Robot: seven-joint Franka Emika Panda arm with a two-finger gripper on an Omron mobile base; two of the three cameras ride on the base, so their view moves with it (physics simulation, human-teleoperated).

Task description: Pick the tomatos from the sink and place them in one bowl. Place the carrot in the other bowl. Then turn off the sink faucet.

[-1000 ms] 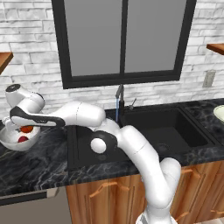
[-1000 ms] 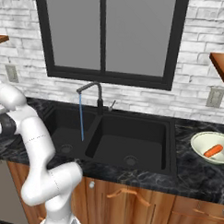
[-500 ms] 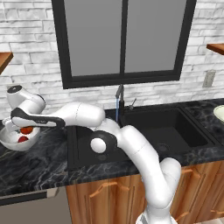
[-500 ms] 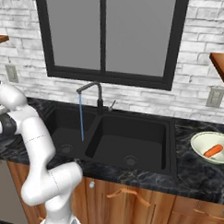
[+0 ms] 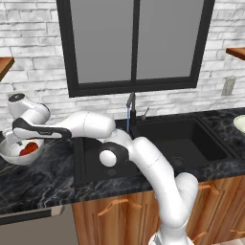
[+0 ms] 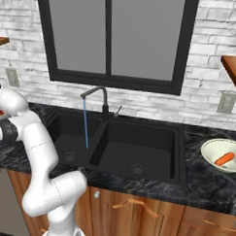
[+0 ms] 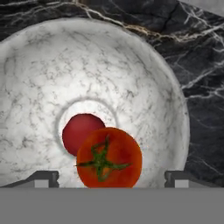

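Note:
The mottled grey-white bowl (image 7: 144,65) stands on the dark counter at the far left (image 5: 12,155). Two tomatos lie in its bottom: a dark red one (image 7: 78,131) and, touching it, an orange-red one with a green stem (image 7: 109,155). My gripper (image 7: 111,177) hangs just above them, open, its fingertips (image 7: 43,177) wide apart and clear of the orange-red tomato. From the left base view the gripper (image 5: 8,139) sits over the bowl's rim. The carrot (image 6: 224,158) lies in the cream bowl (image 6: 210,155) at the right. Water runs from the faucet (image 6: 94,92) into the black sink (image 6: 138,150).
My arm stretches leftward over the sink's left basin (image 5: 91,153). A window (image 5: 134,43) and brick wall stand behind the faucet (image 5: 130,103). A wooden shelf (image 6: 234,69) juts out at upper right. A wall outlet (image 6: 226,103) sits above the cream bowl.
The fingers have spread a little wider and the orange-red tomato rests free in the bowl. The arm has hardly moved.

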